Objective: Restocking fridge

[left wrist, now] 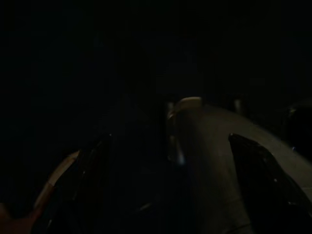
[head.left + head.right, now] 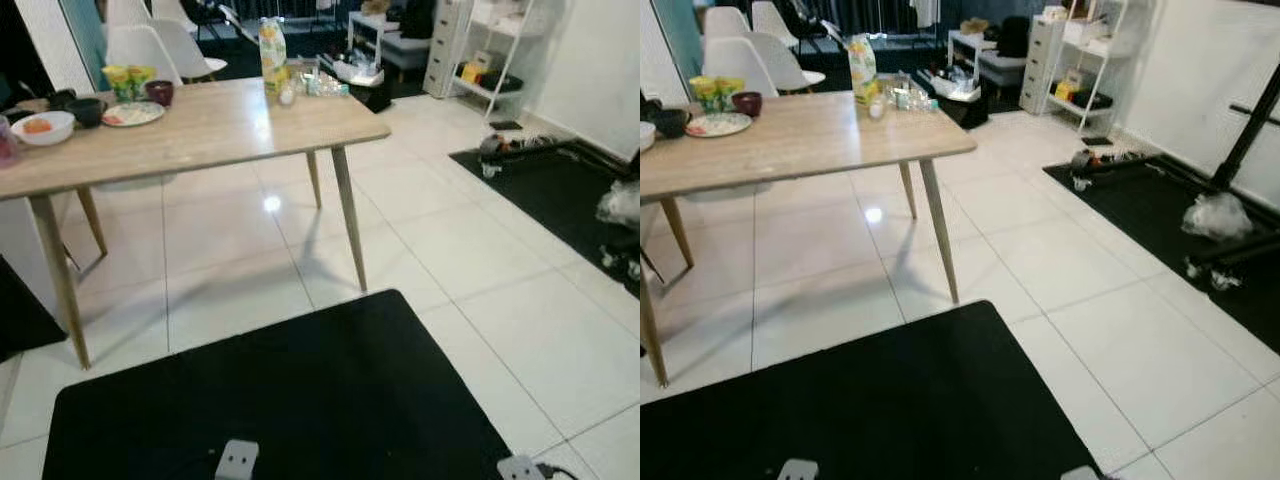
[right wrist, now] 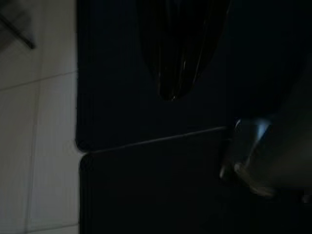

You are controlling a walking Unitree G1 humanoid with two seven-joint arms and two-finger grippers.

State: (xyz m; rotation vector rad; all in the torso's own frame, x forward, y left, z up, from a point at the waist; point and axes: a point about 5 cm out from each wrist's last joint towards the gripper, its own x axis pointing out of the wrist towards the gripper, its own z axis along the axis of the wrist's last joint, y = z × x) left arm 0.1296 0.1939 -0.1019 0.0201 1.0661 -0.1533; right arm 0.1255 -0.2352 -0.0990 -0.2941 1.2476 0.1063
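A yellow-green drink carton [image 2: 271, 52] stands upright at the far corner of a wooden table [image 2: 200, 125], with small glass jars [image 2: 300, 85] beside it. No fridge can be made out. In the very dark left wrist view, my left gripper [image 1: 169, 138] hangs open, its two black fingers [image 1: 92, 161] wide apart on either side of a grey body part. In the right wrist view, my right gripper [image 3: 168, 95] hangs shut over a black mat [image 3: 146, 185], with nothing in it.
Bowls [image 2: 45, 127], a plate [image 2: 132, 114] and cups [image 2: 160, 92] sit at the table's left end. White chairs [image 2: 140, 50] stand behind it. A black mat [image 2: 300, 400] lies at my feet. To the right are another dark mat with gear [image 2: 1215, 215] and a white shelf [image 2: 1070, 60].
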